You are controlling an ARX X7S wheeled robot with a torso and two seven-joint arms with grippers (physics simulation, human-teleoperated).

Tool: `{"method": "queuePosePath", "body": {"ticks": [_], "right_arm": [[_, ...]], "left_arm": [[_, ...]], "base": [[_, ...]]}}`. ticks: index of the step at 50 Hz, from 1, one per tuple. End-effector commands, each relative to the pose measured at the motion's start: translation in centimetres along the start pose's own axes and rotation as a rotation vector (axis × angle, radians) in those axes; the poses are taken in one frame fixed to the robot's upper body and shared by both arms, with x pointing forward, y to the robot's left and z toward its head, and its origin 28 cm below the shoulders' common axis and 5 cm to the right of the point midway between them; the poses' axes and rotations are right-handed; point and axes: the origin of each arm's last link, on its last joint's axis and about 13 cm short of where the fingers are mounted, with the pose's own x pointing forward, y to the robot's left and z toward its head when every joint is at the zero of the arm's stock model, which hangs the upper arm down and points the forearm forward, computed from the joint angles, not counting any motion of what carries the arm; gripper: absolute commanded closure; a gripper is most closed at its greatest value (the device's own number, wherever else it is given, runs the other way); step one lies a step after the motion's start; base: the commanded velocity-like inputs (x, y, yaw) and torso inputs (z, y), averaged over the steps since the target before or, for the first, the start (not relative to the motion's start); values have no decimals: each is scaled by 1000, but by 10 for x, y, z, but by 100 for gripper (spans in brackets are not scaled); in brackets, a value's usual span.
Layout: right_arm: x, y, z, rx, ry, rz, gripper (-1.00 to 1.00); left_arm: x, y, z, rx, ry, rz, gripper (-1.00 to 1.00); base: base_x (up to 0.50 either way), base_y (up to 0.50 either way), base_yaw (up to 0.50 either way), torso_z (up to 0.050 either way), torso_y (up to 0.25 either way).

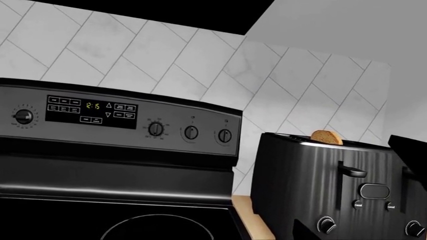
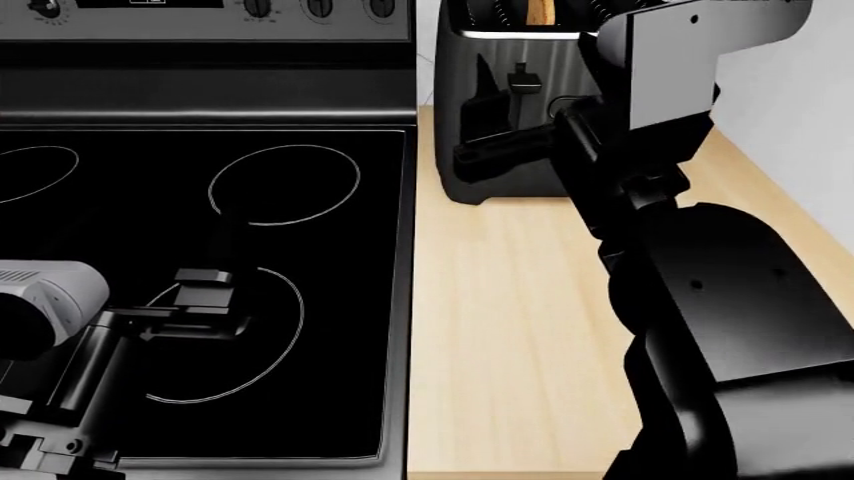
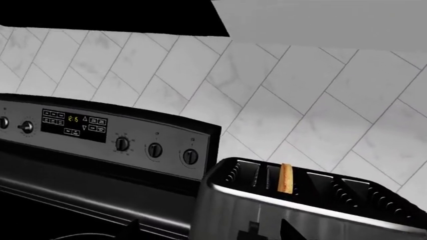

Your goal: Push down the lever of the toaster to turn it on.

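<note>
The approach step is judged in hand: the right claw (image 2: 467, 157), its opening indiscernible, is poised at the toaster (image 2: 487, 100) front, above and short of the raised lever (image 2: 522, 79), so moving forward over it, then downward pressure, is required.

Toaster (image 2: 514, 110) on countertop (image 2: 521, 330), right of stove (image 2: 200, 250); bread slice (image 1: 326, 137) in slot; right gripper (image 2: 470, 156) at its front.

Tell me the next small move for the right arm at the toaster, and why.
Probably ease the right gripper forward until it sits just above the lever, then press down. In the head view the gripper is raised in front of the toaster, higher than the lever, which sits high in its slot, with bread loaded.
</note>
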Motion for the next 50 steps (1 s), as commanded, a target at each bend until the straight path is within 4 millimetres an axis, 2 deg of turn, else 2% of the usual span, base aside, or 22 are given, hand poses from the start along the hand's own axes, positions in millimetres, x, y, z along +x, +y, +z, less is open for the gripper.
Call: {"method": "queuePosePath", "body": {"ticks": [1, 19, 20, 50], "right_arm": [[16, -8, -7, 90, 20, -58, -100], [31, -5, -14, 140, 17, -88, -100], [32, -5, -14, 138, 17, -89, 100], [47, -4, -17, 95, 68, -73, 100]], "left_arm": [[0, 1, -1, 0, 2, 5, -100], [0, 4, -3, 2, 5, 6, -100], [0, 4, -2, 2, 5, 6, -100], [0, 4, -3, 4, 8, 10, -100]], "base": [[0, 0, 0, 0, 0], [0, 0, 0, 0, 0], [0, 0, 0, 0, 0], [0, 0, 0, 0, 0]]}}
